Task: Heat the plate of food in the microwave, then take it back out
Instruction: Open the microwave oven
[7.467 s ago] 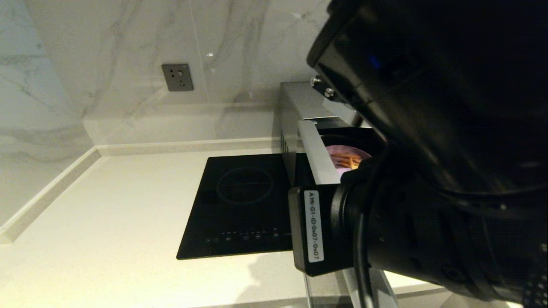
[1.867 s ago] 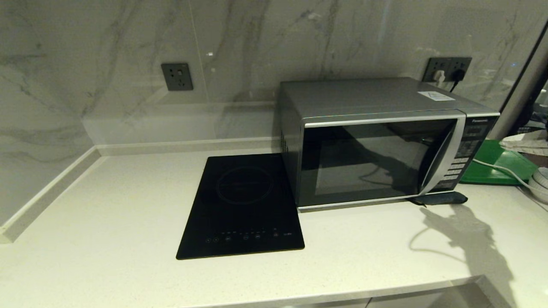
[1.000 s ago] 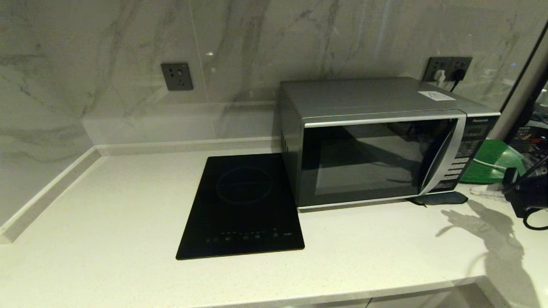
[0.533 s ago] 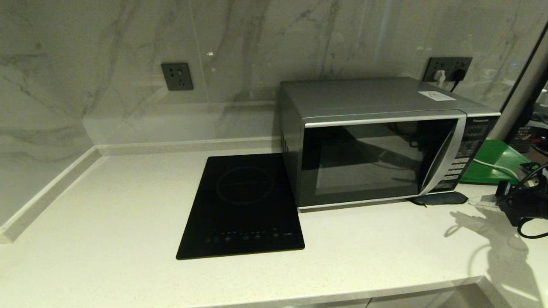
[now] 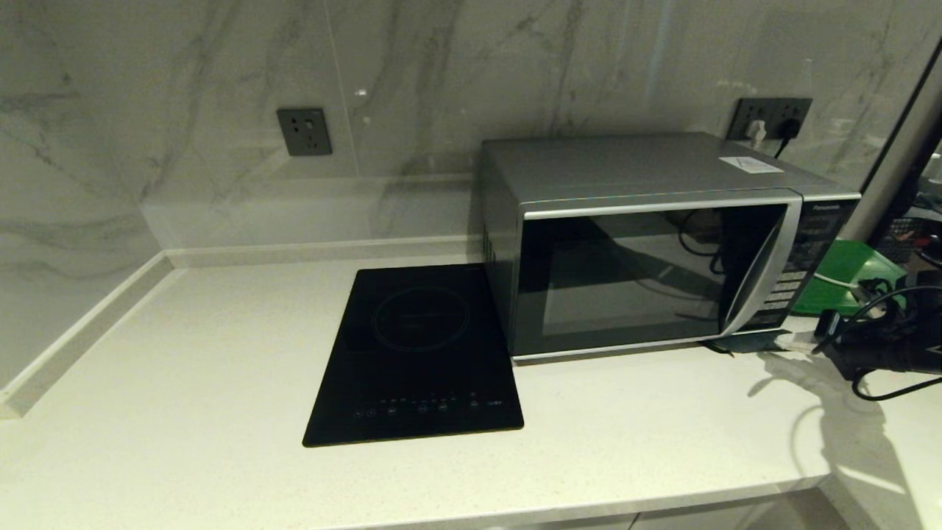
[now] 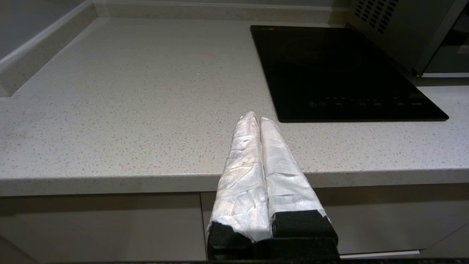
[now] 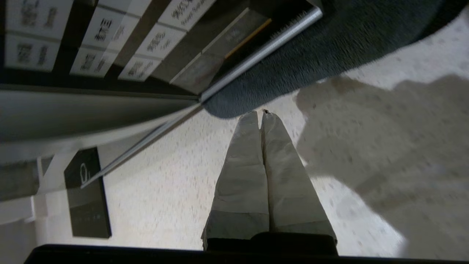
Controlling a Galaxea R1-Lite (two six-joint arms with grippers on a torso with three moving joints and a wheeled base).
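Observation:
The silver microwave (image 5: 647, 243) stands on the counter with its dark glass door closed. The plate of food is hidden from every view. My right gripper (image 5: 796, 342) is shut and empty, low over the counter just right of the microwave's lower front corner. In the right wrist view the right gripper (image 7: 259, 113) points at the dark mat (image 7: 329, 47) under that corner, with the button panel (image 7: 110, 40) close beside it. My left gripper (image 6: 256, 117) is shut and empty, parked at the counter's front edge, left of the hob.
A black induction hob (image 5: 419, 353) lies left of the microwave. A green tray (image 5: 839, 283) and a white cable (image 5: 846, 282) sit to its right, behind my right arm (image 5: 890, 342). Wall sockets (image 5: 304, 132) are on the marble back wall.
The microwave door, open 7.5 s ago with the plate inside, is closed. Over the last second my right arm came in from the right edge, leftward to the microwave's panel corner.

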